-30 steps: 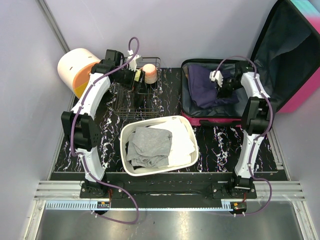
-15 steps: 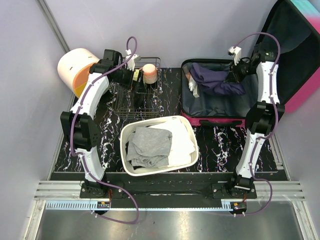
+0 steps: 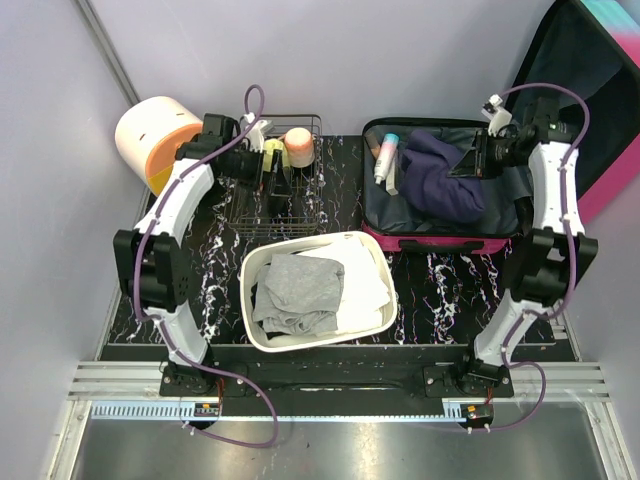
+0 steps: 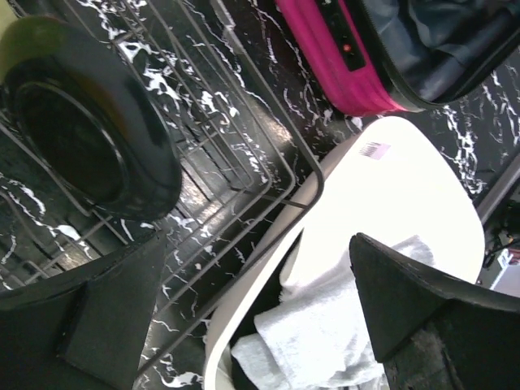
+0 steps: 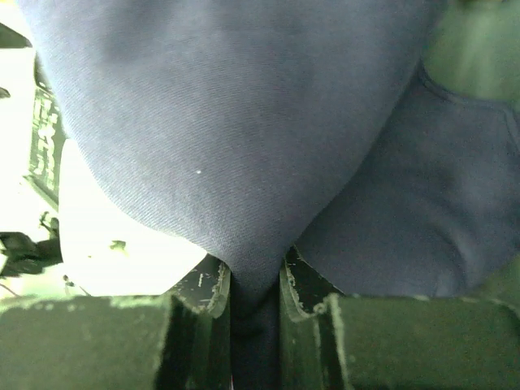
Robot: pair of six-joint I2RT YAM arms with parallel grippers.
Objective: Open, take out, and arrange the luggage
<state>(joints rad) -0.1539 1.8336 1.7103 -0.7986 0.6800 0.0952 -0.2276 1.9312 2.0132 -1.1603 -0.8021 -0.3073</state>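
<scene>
The luggage [image 3: 440, 240] lies open at the back right, pink-shelled, its lid [image 3: 590, 80] standing up behind it. My right gripper [image 3: 478, 158] is above the case's right side, shut on a dark navy garment [image 3: 440, 182] that hangs from it into the case. In the right wrist view the cloth [image 5: 227, 122] is pinched between the fingers of that gripper [image 5: 256, 280]. My left gripper [image 3: 262, 170] hovers open over the wire rack [image 3: 300, 225], with nothing between the jaws [image 4: 253, 244]. The left wrist view shows the case's pink wall [image 4: 341, 57].
A white basket [image 3: 375, 255] of grey and white cloth [image 3: 300, 285] sits centre front. The rack holds a black bowl [image 4: 89, 138] and a peach round thing [image 3: 298, 147]. A white-and-orange round box [image 3: 150, 135] stands back left. Small bottles [image 3: 386, 160] lie in the case's left end.
My right gripper has risen and swung right and back with the navy garment, pulling it off the case's left end and uncovering the bottles. The left arm shifted only slightly.
</scene>
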